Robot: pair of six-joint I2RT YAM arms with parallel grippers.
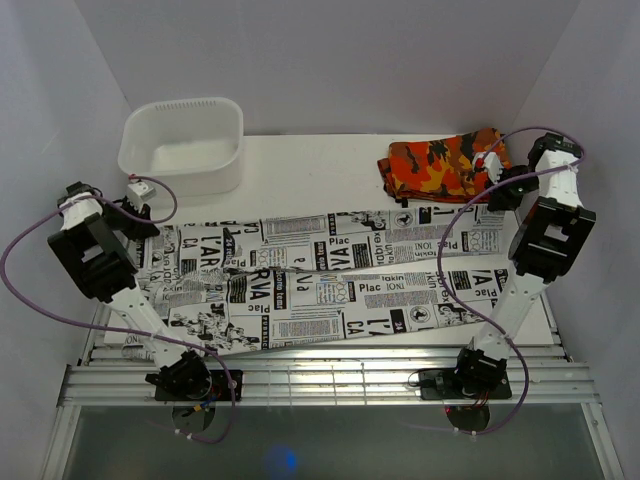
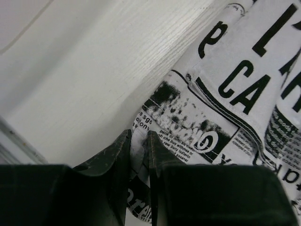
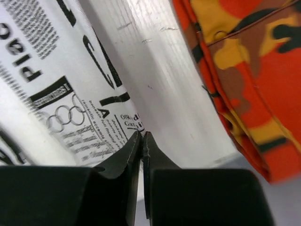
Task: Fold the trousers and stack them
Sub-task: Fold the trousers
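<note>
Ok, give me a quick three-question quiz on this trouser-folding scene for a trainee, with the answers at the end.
1. True or false: the trousers are already folded into a stack.
2. Where on the table does the camouflage garment lie? A far left; B far right; C near middle.
3. Fill in: the left gripper is pinching the ____.
Key: 1 false, they lie spread out lengthwise; 2 B; 3 trousers.

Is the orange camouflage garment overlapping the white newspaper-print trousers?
No, the right wrist view shows a bare strip of white table between the orange camouflage garment and the white newspaper-print trousers.
</note>
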